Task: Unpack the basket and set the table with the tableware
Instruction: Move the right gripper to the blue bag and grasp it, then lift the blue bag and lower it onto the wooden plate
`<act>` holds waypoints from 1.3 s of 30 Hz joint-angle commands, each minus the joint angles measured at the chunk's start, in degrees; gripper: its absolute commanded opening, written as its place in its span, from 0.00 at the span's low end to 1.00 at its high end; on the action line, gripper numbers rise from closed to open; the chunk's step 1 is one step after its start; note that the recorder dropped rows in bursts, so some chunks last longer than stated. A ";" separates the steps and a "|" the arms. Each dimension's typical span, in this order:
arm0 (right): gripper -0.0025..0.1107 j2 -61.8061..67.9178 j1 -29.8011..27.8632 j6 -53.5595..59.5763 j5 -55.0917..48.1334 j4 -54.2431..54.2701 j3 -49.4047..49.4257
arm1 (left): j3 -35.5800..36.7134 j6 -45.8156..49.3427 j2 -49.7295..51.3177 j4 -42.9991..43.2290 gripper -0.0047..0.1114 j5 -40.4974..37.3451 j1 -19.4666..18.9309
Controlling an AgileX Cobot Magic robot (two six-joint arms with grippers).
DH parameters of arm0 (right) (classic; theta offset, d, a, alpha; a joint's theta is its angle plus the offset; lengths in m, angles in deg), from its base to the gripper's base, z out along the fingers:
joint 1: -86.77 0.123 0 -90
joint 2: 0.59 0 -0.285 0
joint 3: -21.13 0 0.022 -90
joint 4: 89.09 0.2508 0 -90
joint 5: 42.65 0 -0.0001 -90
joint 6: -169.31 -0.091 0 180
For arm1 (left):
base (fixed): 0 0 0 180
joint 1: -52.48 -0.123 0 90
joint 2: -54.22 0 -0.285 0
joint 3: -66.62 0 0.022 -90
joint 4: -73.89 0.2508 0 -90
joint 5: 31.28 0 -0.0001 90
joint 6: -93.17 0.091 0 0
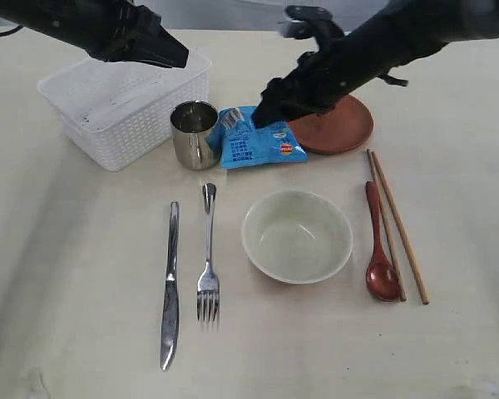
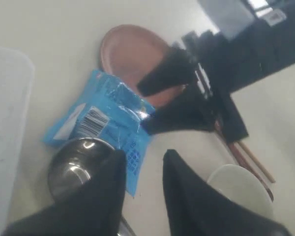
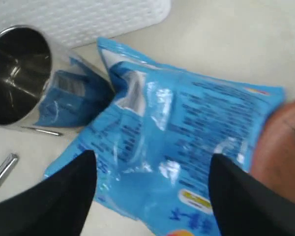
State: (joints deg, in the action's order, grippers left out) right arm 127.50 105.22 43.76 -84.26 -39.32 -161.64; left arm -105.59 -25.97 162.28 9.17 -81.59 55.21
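Table point(image 1: 66, 266) looks basically set to me. The knife point(image 1: 171, 283) and fork point(image 1: 208, 249) lie side by side at lower left, with the cream bowl point(image 1: 297, 196) in the middle. The dark red spoon point(image 1: 381, 274) and wooden chopsticks point(image 1: 399, 233) are to the right of the bowl. The steel cup point(image 1: 194, 133) stands upright just beside the white basket point(image 1: 125, 133) in the upper left. The reddish-brown plate point(image 1: 345, 125) sits upper right of centre. What I can see of the basket looks empty, though the left arm hides part of it.

Odd one out is the blue snack packet point(image 1: 262, 143), lying flat between cup and plate. It's right up against the cup, and its other end reaches the plate's rim. I can't tell if it laps onto the rim.

The right gripper point(image 3: 152, 191) hangs right over the packet with its fingers spread wide on either side, pinching nothing. The left gripper point(image 2: 145, 187) is up over the basket's corner in the upper left, fingers a little apart with nothing between them.

My read is that this step is all about the packet, either letting it go or going in for it.
- **If grabbing:** come down centred and close across the puffy middle, not a corner, because that foil will probably slip.
- **Either way:** keep the fingers off the cup, which could tip, and off the plate rim.
- **If leaving it:** lift straight up so nothing drags.
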 commanded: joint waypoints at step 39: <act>0.18 6.10 7.79 -14.43 4.20 -14.19 -3.93 | 0.27 1.74 -0.06 -1.65 0.26 -1.87 -5.37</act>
State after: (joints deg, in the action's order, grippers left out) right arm 132.28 113.07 30.09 -77.59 -52.12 -166.10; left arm -105.59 -24.46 162.28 8.65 -83.19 50.00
